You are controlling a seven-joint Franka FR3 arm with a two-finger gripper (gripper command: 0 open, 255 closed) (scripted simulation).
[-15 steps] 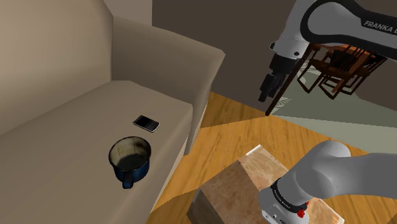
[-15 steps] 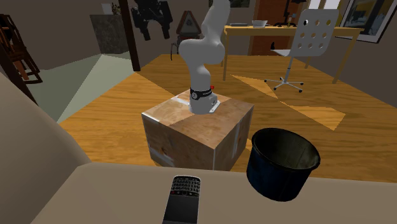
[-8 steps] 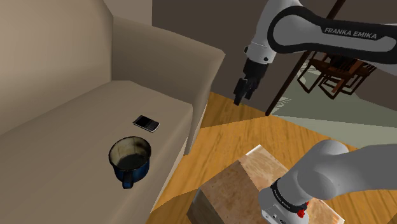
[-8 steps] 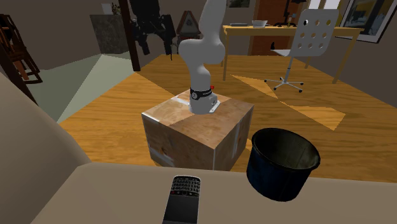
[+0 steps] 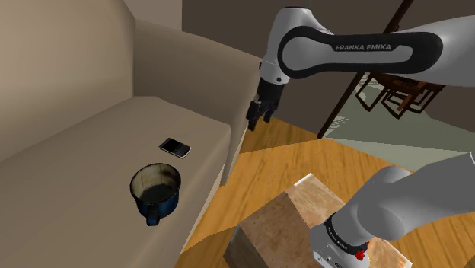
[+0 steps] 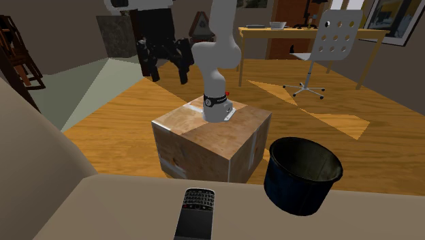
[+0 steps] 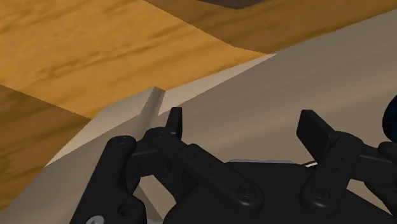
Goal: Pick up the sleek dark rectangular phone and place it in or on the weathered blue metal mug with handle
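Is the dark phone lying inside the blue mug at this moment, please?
No, the phone lies flat on the sofa seat beside the blue mug, clearly apart from it.

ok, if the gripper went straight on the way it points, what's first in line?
Most likely the sofa: its beige surface lies ahead between the open fingers of the gripper, near its edge by the floor. Seat or arm, I can't tell.
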